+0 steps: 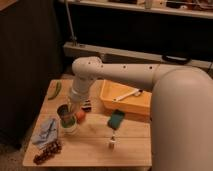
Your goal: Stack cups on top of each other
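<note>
Cups (67, 119) are seen left of centre on the table (90, 150), already nested as far as can be judged: a white one at the bottom, a green one in it, something darker inside.

Going left to right: a green vegetable (54, 90) at the back edge, a blue cloth (46, 132) and grapes (47, 151) at the front, then the stack, with an orange fruit (80, 116) just beside it. The gripper (70, 106) is held right over the stack's mouth; whether anything is gripped can't be told.

Further right, a green sponge (116, 119) and a yellow tub (127, 97).

Best handled by keeping the wrist vertical and centred so the stack isn't tipped toward the fruit.
</note>
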`<state>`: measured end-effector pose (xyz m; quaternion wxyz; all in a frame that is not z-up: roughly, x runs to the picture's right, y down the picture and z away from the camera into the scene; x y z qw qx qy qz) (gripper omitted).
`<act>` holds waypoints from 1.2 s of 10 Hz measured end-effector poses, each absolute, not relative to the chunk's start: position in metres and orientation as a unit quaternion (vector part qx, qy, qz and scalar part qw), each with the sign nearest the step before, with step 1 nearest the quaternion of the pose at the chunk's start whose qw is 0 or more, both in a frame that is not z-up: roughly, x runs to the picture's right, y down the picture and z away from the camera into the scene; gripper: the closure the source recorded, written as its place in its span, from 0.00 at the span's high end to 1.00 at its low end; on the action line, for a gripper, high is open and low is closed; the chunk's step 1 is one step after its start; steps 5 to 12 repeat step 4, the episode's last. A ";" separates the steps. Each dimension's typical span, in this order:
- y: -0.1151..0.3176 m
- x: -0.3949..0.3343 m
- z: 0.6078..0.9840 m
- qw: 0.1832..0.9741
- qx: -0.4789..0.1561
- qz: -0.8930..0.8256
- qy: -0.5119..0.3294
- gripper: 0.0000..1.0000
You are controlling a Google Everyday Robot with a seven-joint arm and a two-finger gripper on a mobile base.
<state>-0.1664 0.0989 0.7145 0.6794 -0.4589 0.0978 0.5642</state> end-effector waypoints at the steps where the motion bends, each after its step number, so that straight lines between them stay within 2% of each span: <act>1: 0.098 -0.166 0.714 0.679 -0.458 0.565 0.097 0.78; 12: 0.097 -0.167 0.714 0.677 -0.459 0.567 0.094 0.78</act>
